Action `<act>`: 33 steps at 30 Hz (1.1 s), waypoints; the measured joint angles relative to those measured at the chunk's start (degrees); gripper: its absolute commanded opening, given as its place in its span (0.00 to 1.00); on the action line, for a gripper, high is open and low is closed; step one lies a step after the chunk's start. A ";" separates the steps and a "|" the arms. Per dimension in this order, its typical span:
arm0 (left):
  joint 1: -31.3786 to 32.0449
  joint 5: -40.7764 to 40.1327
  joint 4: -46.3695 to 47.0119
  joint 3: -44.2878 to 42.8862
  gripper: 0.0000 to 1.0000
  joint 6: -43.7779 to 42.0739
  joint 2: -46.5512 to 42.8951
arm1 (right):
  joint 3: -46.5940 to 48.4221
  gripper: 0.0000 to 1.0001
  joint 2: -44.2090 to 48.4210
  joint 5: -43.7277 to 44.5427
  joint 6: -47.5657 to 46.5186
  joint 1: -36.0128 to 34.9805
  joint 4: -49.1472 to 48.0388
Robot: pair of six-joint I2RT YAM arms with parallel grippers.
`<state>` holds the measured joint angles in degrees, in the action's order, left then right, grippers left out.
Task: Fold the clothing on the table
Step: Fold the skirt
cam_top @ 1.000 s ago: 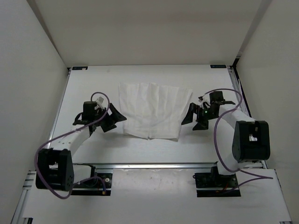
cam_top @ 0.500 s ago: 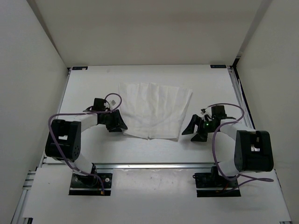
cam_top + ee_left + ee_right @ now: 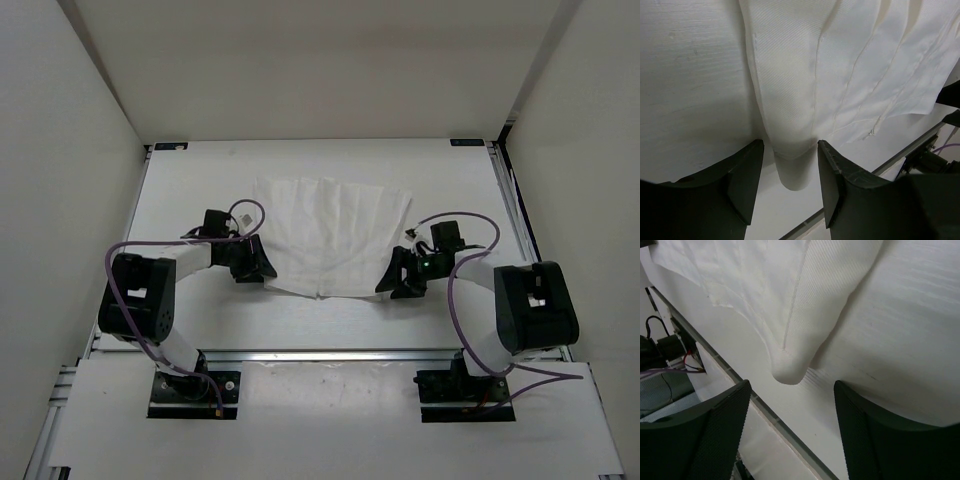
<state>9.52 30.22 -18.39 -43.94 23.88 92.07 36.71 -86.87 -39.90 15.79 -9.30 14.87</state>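
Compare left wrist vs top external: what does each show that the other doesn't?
Left wrist only: the weave and stitched seams of the garment, and its near corner filling the gap inside the left gripper; whether that corner is pinched is unclear.
Top external only: the garment's whole outline, spread flat, and the right gripper in full at the other near corner.
Both: garment, left gripper, table.
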 measured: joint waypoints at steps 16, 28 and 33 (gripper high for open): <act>1.36 0.79 0.42 3.02 0.03 0.37 -0.35 | 5.68 0.00 -10.45 -1.40 -1.01 1.11 -1.70; 2.86 3.67 -0.83 9.40 0.00 4.83 -13.16 | 5.51 0.00 6.03 -0.02 -15.06 3.10 10.84; 2.84 6.34 -0.59 9.88 0.00 9.99 -22.84 | 5.75 0.00 11.37 -2.45 -18.23 6.71 17.59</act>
<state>12.36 36.56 -18.98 -34.06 33.87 69.23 42.46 -75.50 -42.35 -2.44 -2.59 32.47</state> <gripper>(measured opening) 0.101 0.008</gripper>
